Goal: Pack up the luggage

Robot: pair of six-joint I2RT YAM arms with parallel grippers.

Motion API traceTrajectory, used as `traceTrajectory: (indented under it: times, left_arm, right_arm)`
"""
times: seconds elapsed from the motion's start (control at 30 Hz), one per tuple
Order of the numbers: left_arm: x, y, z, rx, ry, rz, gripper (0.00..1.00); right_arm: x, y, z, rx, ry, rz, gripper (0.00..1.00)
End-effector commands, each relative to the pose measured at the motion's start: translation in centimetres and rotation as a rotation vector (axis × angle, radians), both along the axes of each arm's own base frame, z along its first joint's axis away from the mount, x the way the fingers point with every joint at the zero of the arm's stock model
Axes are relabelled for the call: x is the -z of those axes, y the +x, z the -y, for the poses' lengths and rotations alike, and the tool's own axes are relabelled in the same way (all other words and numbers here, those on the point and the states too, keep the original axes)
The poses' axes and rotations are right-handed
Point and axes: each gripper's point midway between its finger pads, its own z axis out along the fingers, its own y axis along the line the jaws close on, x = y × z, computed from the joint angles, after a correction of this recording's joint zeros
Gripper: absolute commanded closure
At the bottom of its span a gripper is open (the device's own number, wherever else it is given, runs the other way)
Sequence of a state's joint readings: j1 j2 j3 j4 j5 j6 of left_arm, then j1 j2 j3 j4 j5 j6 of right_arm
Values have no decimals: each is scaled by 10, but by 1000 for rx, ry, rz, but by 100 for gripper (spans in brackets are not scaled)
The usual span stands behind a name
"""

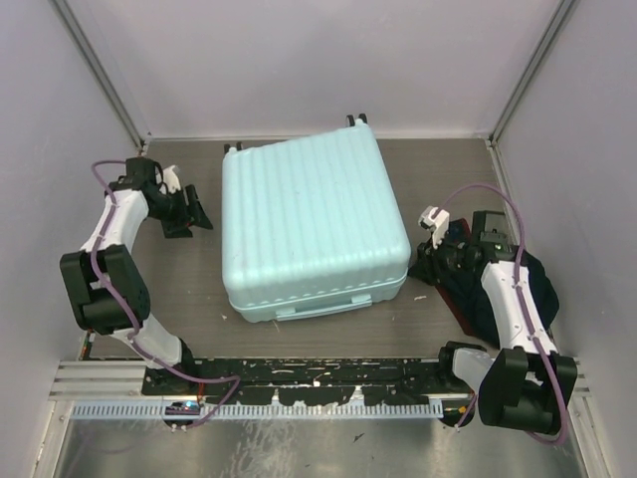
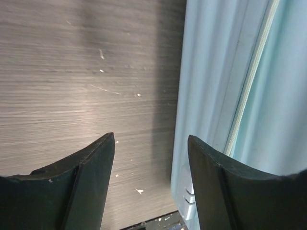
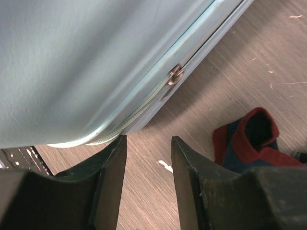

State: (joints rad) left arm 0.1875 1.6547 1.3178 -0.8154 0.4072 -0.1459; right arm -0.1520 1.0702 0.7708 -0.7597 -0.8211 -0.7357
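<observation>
Black left fingers (image 2: 96,167) fill the bottom of the left wrist view, spread wide with nothing between them but bare wood-grain counter (image 2: 72,72). Just to their right rises the side wall of the suitcase (image 2: 216,72), a pale zipper (image 2: 247,91) running along its seam.

From the right wrist, the right fingers (image 3: 112,177) stand closer together, a narrow gap showing only counter, and they hold nothing. They sit low beside a rounded corner of the closed pale mint-blue shell. A small metal zipper pull (image 3: 175,75) lies on its seam above them. To the right on the counter lies a navy garment (image 3: 244,143) with a red edge.

Seen from above, the ribbed suitcase (image 1: 314,229) lies flat and shut in the middle of the counter (image 1: 328,334), its dark wheels (image 1: 356,119) at the far edge. One arm reaches in at each side. The dark garment (image 1: 532,274) is heaped under the right arm, well apart from the left one.
</observation>
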Motion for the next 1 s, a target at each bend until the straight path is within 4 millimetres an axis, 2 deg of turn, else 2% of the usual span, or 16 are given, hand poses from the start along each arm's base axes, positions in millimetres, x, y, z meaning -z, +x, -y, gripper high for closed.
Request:
traceTrajectory:
  times: [0.0,0.07,0.2,0.3,0.4,0.5,0.57,0.63,0.7,0.77,0.83,0.87,0.93,0.97]
  left_arm:
    - [1,10,34,70,-83,53,36]
    - [-5,31,52,116,-87,79,38]
    - [-2,74,97,208,-114,95,42]
    - [-10,102,141,319,-142,131,49]
    - [-18,131,185,417,-175,173,51]
    - [-26,162,203,452,-156,211,52]
    - [-36,183,191,442,-91,263,50]
    - [-56,201,161,391,-12,337,41]
    - [-94,213,119,290,53,423,34]
    - [-122,216,66,159,125,477,31]
    - [-155,207,15,40,188,539,28]
    - [-172,199,-4,-5,217,575,25]
    - [-190,173,-33,-67,260,599,23]
    - [-200,158,-42,-78,284,616,22]
  right_arm:
    - [3,-16,-14,-151,15,58,53]
    - [7,-19,-16,-168,18,55,54]
    - [6,-25,-22,-198,34,64,57]
    - [2,-22,-29,-196,51,85,59]
    - [-4,-17,-44,-196,72,104,59]
    - [-11,-12,-66,-197,83,120,59]
    - [-17,-11,-80,-207,95,139,59]
    - [-22,-11,-91,-216,102,155,59]
    - [-27,-9,-101,-215,118,179,58]
    - [-31,-10,-112,-223,144,191,56]
    - [-33,-10,-124,-223,168,198,53]
    - [-35,-10,-132,-230,180,208,52]
    - [-38,-11,-149,-244,201,217,50]
    - [-41,-11,-158,-249,222,225,49]
